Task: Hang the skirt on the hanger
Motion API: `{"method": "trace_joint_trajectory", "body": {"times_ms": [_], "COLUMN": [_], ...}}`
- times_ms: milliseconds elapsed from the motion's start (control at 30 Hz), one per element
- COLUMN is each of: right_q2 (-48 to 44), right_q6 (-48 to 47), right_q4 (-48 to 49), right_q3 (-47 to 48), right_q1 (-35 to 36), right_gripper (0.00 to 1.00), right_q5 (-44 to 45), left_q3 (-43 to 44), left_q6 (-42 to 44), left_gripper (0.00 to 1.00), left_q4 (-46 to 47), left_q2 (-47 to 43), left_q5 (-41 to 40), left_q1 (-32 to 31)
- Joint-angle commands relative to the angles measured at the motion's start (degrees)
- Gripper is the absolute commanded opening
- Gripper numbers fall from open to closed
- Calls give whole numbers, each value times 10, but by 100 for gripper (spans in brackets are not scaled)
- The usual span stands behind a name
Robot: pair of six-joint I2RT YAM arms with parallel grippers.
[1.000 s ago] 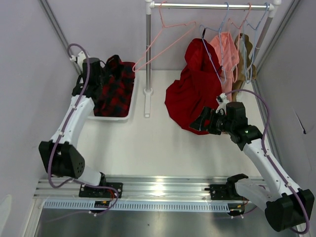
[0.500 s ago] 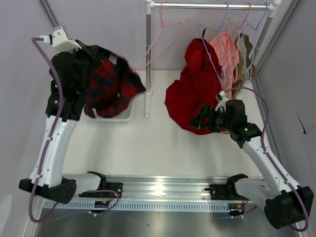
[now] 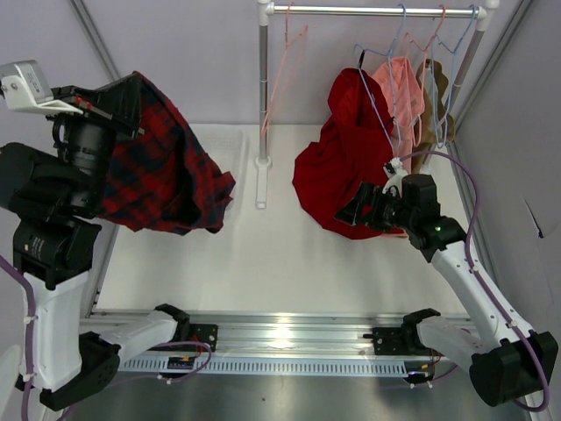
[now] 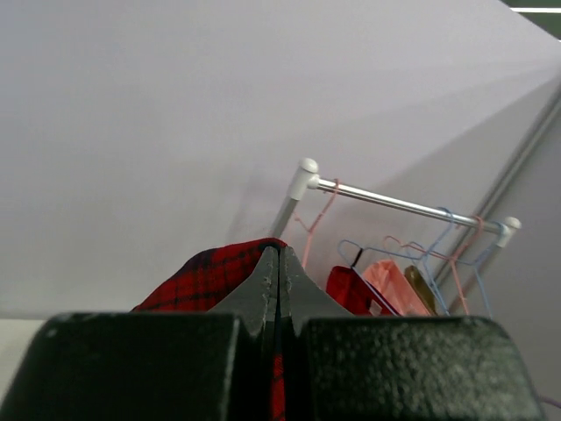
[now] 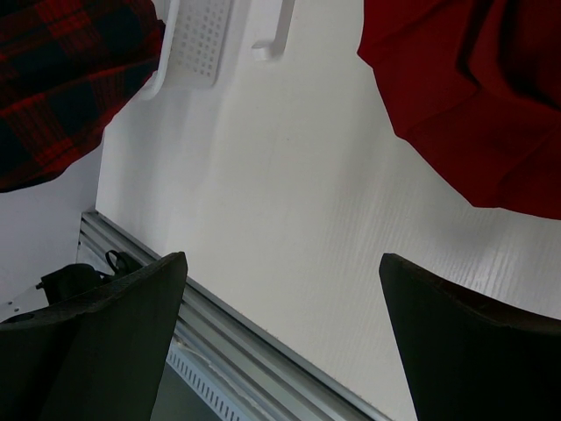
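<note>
Fingers (image 4: pixel 263 294) of your left gripper (image 4: pixel 279 259) pinch the red-and-navy plaid cloth skirt (image 3: pixel 158 167), now lifted out of the white plastic tray (image 3: pixel 235 153), hanging left of the silver clothes rail (image 3: pixel 377 11); the thin pink wire hanger (image 3: pixel 282 88) on that rail is next. Your right gripper (image 5: pixel 280 263) stands spread, empty.

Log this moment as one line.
left fingers: shut on skirt | right fingers: open, empty | skirt: aloft | hanger: bare on rail

Place: probably a robot test cell in a lab
Evidence: plain panel walls (image 3: pixel 175 53), aluminium mounting rail (image 3: pixel 289 333), small clothes rail (image 3: pixel 368 11)
</note>
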Motion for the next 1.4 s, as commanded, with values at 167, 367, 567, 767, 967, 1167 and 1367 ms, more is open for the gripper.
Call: {"method": "trace_joint_trajectory", "body": {"times_ms": [167, 367, 567, 767, 967, 1167, 1367], "right_q2": [-9, -39, -60, -40, -7, 47, 124], "right_q6": [9, 41, 62, 55, 51, 60, 71], "right_q4": [31, 41, 34, 17, 2, 22, 64], "right_q3": [44, 88, 133, 142, 120, 97, 119], "right_q1": [37, 81, 129, 197, 260, 282, 281], "right_gripper": [99, 99, 99, 99, 99, 97, 80], "right_q5": [-5, 7, 41, 89, 176, 233, 226], "left_q3": [61, 13, -66, -102, -99, -101, -95], "left_q6": [19, 60, 51, 37, 38, 34, 35], "left_gripper": [0, 0, 0, 0, 0, 0, 0], "left_q4": [7, 26, 68, 88, 86, 83, 70], "left_q2": [22, 34, 40, 51, 58, 58, 56], "left_q5": [98, 0, -53, -52, -52, -46, -35], "left_q1": [-53, -178, -229, -241, -247, -252, -254]}}
